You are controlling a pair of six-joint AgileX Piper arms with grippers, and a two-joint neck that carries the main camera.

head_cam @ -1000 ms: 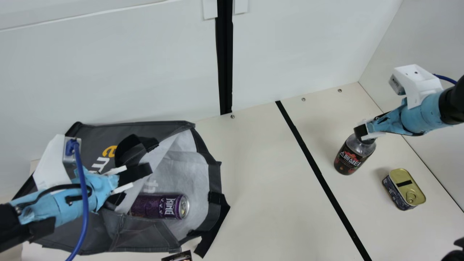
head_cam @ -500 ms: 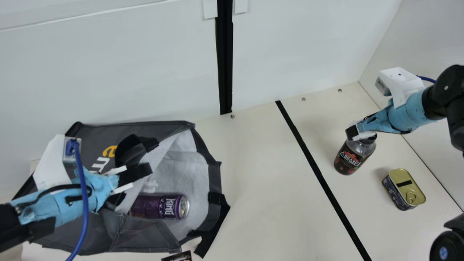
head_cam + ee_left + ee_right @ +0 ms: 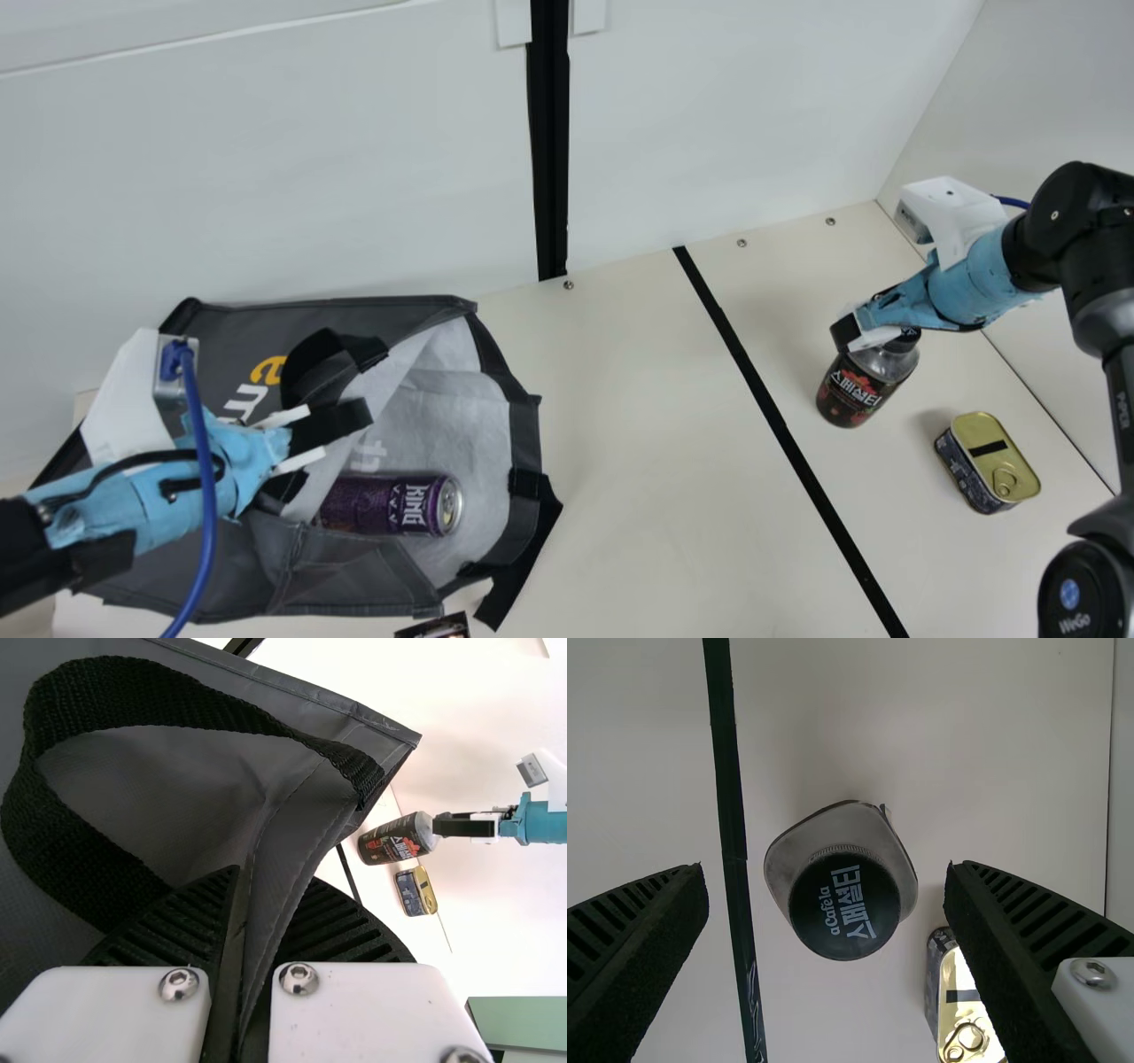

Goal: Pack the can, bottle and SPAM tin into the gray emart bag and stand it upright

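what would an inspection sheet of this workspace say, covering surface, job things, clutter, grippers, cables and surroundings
surface: cream table, black tape line across it
job's things: gray bag on its side, can lying inside; bottle upright and tin lid up, both on the table
clutter: small dark item at main view's bottom edge, partly cut off
grippers: left closed on bag fabric; right open around bottle
cables: blue cable by left wrist, another by right
surroundings: pale walls
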